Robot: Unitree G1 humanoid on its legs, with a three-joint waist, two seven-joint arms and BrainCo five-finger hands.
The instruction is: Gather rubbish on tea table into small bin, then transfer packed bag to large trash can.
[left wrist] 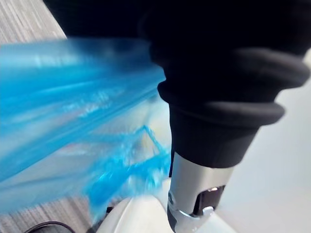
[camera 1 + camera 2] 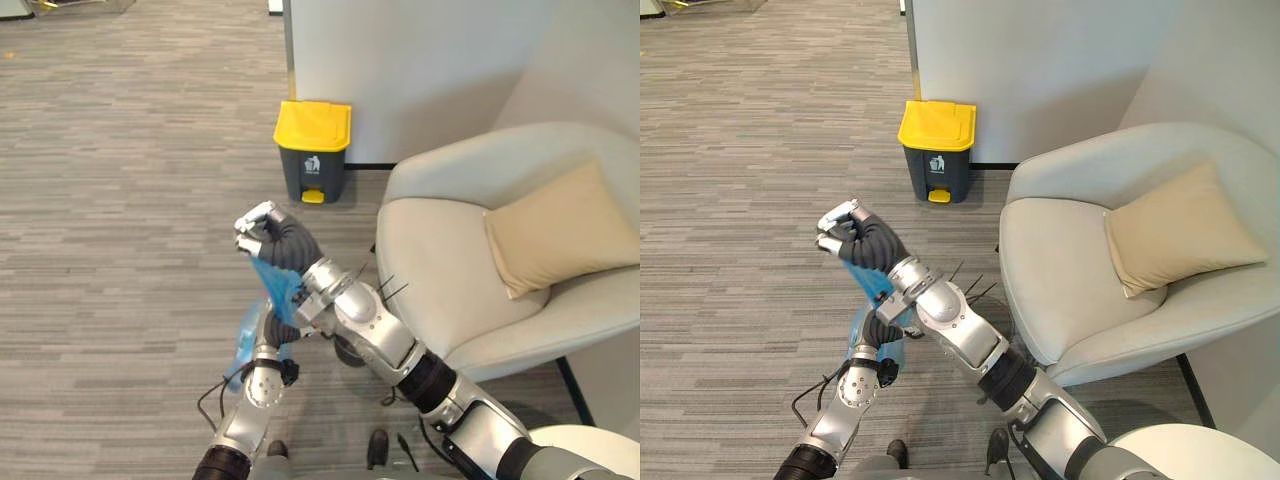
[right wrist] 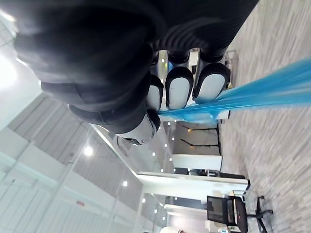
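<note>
My right hand [image 2: 262, 230] is raised over the grey carpet, its fingers [image 3: 177, 87] curled tight round the gathered top of a translucent blue rubbish bag [image 2: 268, 285]. The bag [image 1: 73, 97] hangs down from that fist in a stretched strip [image 3: 272, 90] and bulges lower down. My left hand [image 2: 880, 326] sits under the right forearm, right against the bag's lower part, with the bag and the forearm covering it. The large trash can [image 2: 313, 150], dark grey with a yellow lid and a yellow pedal, stands shut against the white partition, well ahead of the bag.
A cream armchair [image 2: 450, 260] with a beige cushion [image 2: 560, 230] stands close on the right. A white partition [image 2: 400, 60] rises behind the can. A round white table edge [image 2: 590, 450] shows at the lower right. Open carpet [image 2: 120, 200] spreads to the left.
</note>
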